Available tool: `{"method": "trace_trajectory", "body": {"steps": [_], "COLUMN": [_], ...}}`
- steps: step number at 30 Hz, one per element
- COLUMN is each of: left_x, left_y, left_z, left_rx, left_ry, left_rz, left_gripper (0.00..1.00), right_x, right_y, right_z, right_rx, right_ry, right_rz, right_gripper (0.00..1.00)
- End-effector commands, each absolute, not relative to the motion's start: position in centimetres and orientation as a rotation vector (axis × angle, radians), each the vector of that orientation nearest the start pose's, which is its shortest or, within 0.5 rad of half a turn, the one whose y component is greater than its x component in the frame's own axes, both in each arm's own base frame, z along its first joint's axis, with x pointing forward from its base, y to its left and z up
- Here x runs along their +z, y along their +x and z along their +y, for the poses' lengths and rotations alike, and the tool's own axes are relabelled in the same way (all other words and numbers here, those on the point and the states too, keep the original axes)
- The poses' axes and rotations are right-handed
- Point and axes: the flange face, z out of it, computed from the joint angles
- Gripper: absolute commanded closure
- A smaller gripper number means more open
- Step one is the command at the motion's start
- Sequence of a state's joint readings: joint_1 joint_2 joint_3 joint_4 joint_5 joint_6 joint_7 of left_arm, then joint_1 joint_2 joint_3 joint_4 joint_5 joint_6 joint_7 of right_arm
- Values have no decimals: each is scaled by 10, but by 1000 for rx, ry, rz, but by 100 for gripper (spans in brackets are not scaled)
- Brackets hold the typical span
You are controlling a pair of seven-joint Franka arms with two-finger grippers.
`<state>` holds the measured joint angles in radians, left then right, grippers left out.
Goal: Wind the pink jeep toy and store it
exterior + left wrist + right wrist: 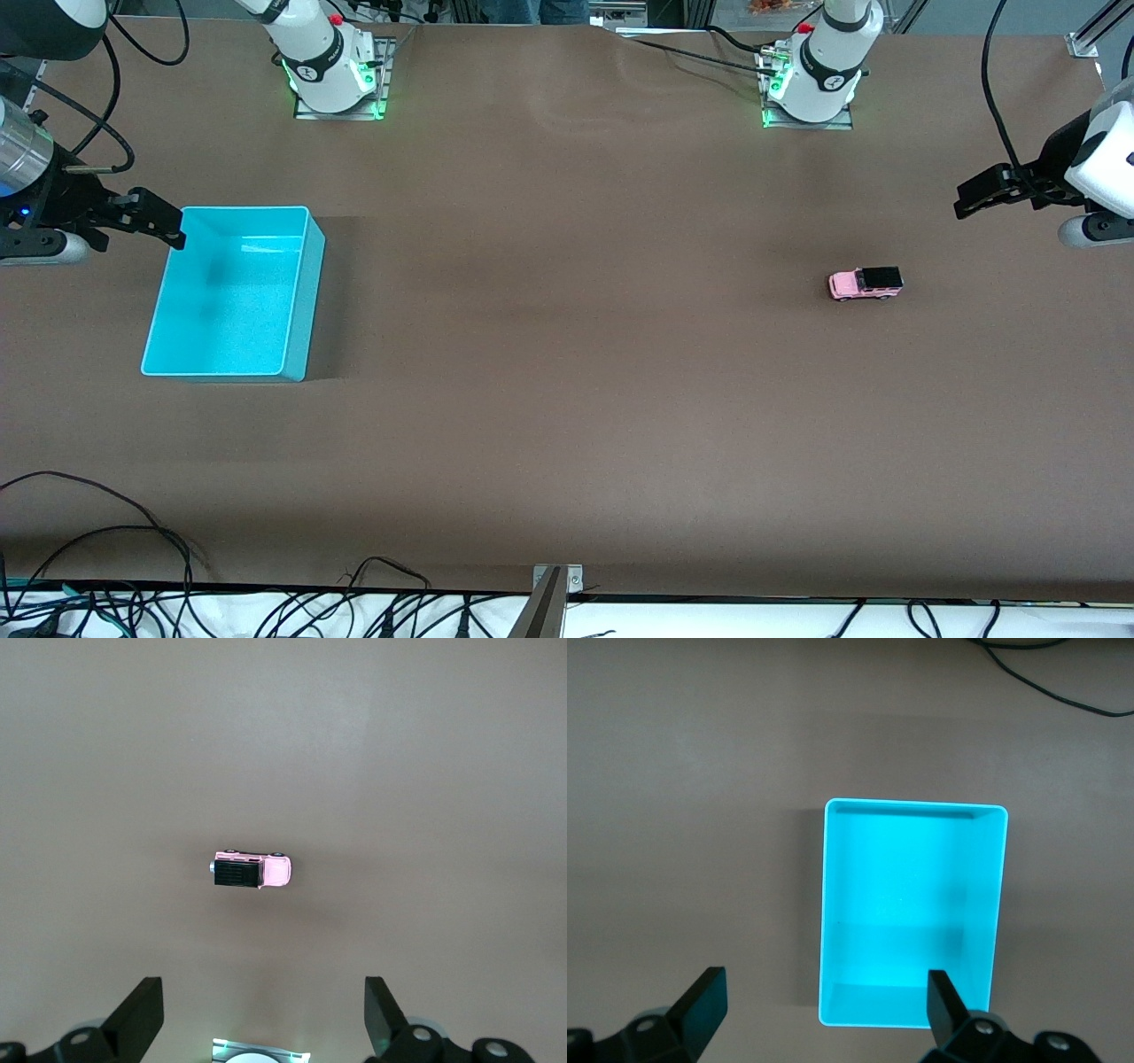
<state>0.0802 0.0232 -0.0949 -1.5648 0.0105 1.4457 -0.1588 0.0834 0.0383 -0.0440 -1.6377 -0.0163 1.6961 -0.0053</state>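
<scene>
The pink jeep toy (pixel 866 283), pale pink with a black roof, stands on the brown table toward the left arm's end. It also shows in the left wrist view (pixel 252 870). My left gripper (pixel 967 202) hangs open and empty in the air over the table near that end, apart from the jeep; its own view (pixel 263 1019) shows the jaws spread wide. The turquoise bin (pixel 235 301) lies empty toward the right arm's end and shows in the right wrist view (pixel 912 904). My right gripper (pixel 168 223) is open and empty over the bin's edge (pixel 824 1010).
The arm bases (pixel 332 75) (pixel 811 84) stand along the table's edge farthest from the front camera. Loose cables (pixel 133 567) and a metal bracket (pixel 554 589) lie at the edge nearest it. A cable (pixel 1045 682) shows in the right wrist view.
</scene>
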Motion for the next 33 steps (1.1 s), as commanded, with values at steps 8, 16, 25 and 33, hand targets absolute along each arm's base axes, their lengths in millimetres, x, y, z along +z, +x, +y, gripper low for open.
{"method": "trace_trajectory", "body": {"steps": [8, 16, 25, 33], "left_x": [609, 609, 609, 610], "left_y": [549, 549, 549, 548], "left_z": [-6, -6, -10, -21], "left_rx": [236, 236, 236, 235], "left_ry": [-3127, -3127, -3126, -3112], "left_rz": [-193, -193, -181, -146], "left_gripper": [0, 0, 0, 0], "right_x": [587, 587, 587, 587], "right_y": [577, 577, 577, 577], "right_z": [19, 19, 20, 19], "right_rx": [-36, -36, -36, -36], "right_ry": [-3148, -3148, -3148, -3148], "right_rz": [-88, -88, -90, -88], "right_gripper": [0, 0, 0, 0]}}
